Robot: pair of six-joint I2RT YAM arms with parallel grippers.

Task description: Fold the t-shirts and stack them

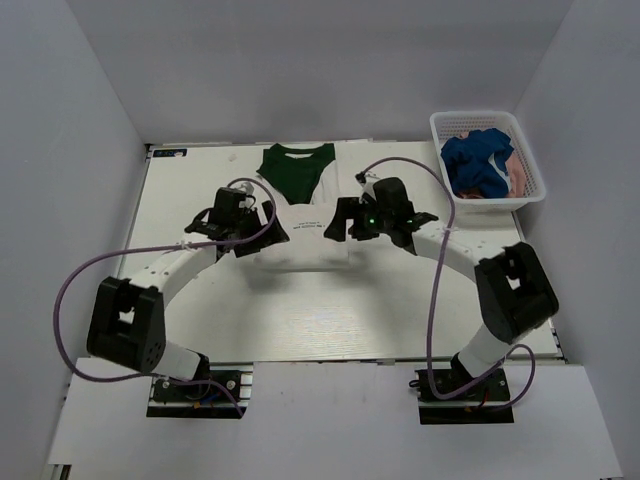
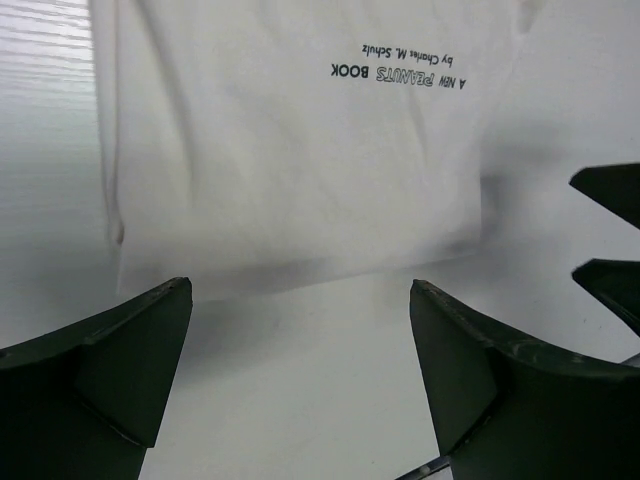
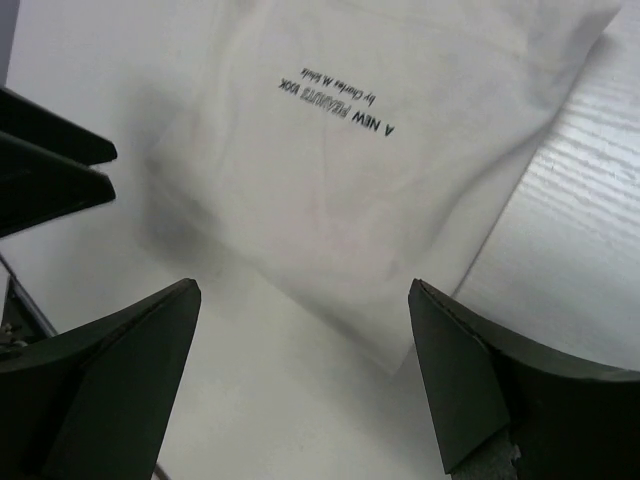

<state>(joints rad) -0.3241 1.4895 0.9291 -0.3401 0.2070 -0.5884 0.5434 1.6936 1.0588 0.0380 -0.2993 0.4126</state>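
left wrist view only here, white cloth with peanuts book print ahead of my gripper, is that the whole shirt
observer: no, from above the cream shirt runs on to a dark green part toward the table's far edge
operator: other shirts
observer: blue shirt and pink shirt lie bunched in the white basket, far right corner
operator: right gripper holding anything
observer: no, right gripper is open and empty, facing the shirt's right side

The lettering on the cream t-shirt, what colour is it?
Black lettering on the cream t-shirt, clearest in the left wrist view.
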